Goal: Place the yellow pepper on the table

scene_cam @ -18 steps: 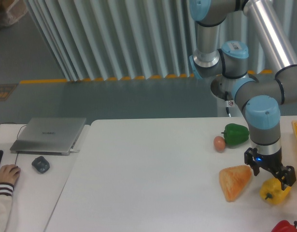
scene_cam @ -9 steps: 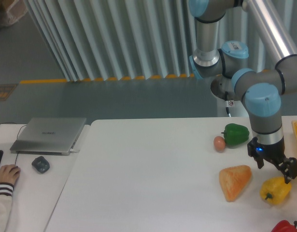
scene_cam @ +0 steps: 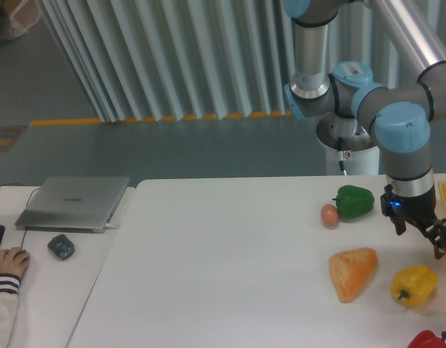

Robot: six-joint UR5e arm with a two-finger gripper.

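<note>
Since the yellow pepper (scene_cam: 413, 286) rests alone on the table (scene_cam: 223, 268) at the near right, below the empty, spread-fingered gripper (scene_cam: 424, 236), placing looks done.

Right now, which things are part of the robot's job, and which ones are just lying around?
Part of the job:
- yellow pepper
- white table it sits on
- pincer, above the pepper, empty

Just lying about:
- green pepper
- red pepper
- egg
- orange wedge
- laptop
- mouse
</note>
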